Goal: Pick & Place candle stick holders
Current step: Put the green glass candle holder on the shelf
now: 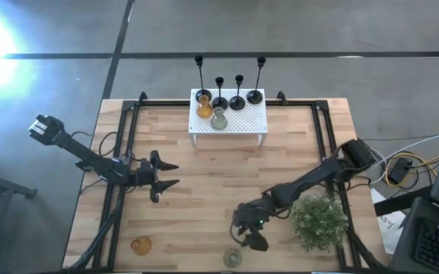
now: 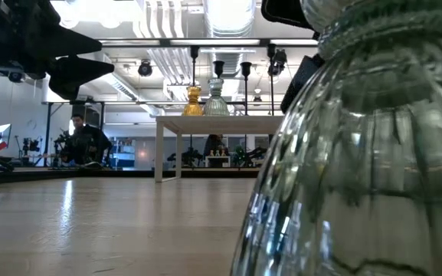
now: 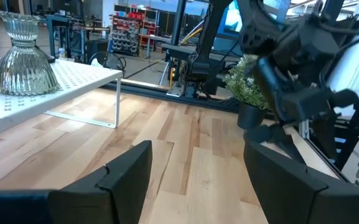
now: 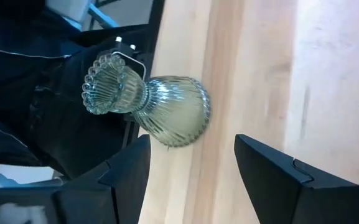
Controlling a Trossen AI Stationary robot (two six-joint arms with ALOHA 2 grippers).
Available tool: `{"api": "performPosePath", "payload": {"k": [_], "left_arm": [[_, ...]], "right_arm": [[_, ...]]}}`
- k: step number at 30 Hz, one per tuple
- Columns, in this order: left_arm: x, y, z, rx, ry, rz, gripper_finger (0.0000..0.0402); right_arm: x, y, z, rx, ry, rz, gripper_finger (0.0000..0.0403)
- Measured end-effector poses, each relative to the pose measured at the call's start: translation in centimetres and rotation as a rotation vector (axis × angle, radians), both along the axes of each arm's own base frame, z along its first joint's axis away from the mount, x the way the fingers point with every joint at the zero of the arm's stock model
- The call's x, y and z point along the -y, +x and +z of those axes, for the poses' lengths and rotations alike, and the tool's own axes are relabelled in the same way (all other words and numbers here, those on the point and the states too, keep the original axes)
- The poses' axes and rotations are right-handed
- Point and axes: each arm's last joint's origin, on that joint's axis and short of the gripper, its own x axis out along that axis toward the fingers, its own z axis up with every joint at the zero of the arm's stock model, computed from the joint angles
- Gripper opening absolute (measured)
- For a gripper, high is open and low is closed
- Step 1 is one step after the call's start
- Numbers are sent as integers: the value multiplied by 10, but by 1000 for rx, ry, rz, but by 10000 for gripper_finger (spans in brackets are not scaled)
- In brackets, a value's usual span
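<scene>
- Green glass holder [image 1: 232, 258] stands upright at the table's near edge, around six o'clock, untouched.
- Right gripper [image 1: 251, 230] hovers just beyond it, fingers spread wide and empty; the holder lies toward seven o'clock from them.
- Left gripper [image 1: 166, 176], also wide and empty, waits farther off at nine o'clock.
- White rack [image 1: 243, 122] at twelve carries six holders.

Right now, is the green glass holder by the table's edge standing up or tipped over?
Standing up. The green glass holder rests base-down on the table.

Left tool [image 1: 175, 174], right tool [image 1: 243, 237]: agape
</scene>
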Motion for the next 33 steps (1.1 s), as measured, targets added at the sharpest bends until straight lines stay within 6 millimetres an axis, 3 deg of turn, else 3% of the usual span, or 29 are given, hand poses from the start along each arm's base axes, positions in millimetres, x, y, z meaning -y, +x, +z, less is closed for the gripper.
{"api": "performPosePath", "payload": {"k": [8,16,25,33], "left_arm": [[0,0,0,3,1,1,259],[0,0,1,5,-1,1,259],[0,0,1,4,-1,0,259],[0,0,1,5,-1,0,259]], "right_arm": [[-3,12,45,-153,-106,15,223],[-8,23,82,-95,-126,-2,208],[-11,26,80,-112,-67,-69,192],[-25,38,72,-147,7,28,189]]}}
